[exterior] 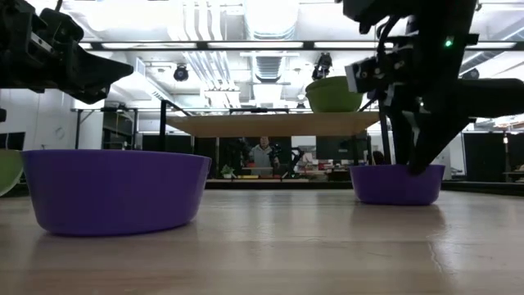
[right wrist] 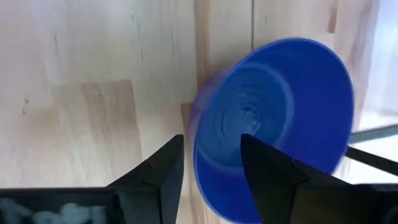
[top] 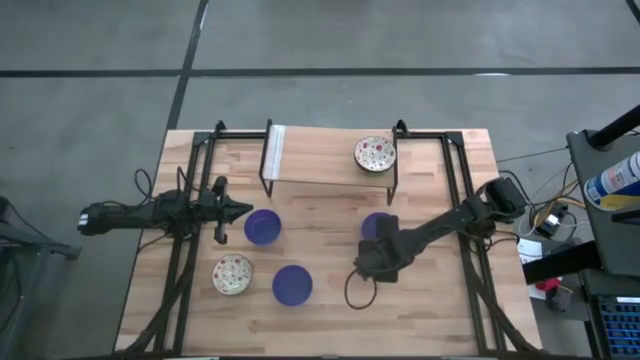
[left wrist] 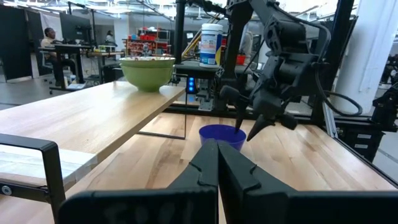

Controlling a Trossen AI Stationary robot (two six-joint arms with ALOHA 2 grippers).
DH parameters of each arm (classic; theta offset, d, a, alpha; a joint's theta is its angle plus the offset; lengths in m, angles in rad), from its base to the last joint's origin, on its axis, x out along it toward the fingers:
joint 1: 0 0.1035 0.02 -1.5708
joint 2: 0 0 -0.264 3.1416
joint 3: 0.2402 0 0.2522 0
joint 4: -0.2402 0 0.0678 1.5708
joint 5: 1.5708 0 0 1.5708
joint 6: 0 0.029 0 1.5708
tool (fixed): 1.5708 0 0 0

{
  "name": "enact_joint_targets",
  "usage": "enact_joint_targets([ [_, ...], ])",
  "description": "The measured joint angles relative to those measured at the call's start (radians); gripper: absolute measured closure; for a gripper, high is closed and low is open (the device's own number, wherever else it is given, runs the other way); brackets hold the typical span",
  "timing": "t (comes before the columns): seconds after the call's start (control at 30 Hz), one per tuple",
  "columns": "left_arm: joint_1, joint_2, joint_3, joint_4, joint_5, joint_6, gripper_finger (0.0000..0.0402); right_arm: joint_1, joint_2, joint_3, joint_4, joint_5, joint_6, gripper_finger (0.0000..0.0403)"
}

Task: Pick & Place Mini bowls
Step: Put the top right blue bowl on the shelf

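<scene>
The rim of a light, stiff, likely slippery blue mini bowl (right wrist: 273,124) is straddled by the right gripper (right wrist: 208,165), jaws narrowly parted.

A pale wooden table (top: 320,300) stands on a grey concrete floor (top: 100,60). On it, at the far edge, sits a raised wooden shelf (top: 320,155) on a black metal frame (top: 267,165). Right of the table, a white canister with a blue label (top: 612,182) rests on a dark stand (top: 598,215). Beyond the table, a person (exterior: 262,154) sits in the room behind.
</scene>
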Motion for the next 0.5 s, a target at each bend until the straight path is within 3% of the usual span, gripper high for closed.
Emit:
enact_joint_targets([
  [0.27, 0.000, 0.000, 0.000, 0.000, 0.000, 0.000, 0.0401, -0.022, 0.000, -0.033, 0.026, -0.031, -0.006, 0.0272],
  [0.5, 0.000, 0.000, 0.000, 0.000, 0.000, 0.000, 0.0401, -0.025, 0.000, -0.027, 0.029, -0.054, -0.010, 0.0361],
])
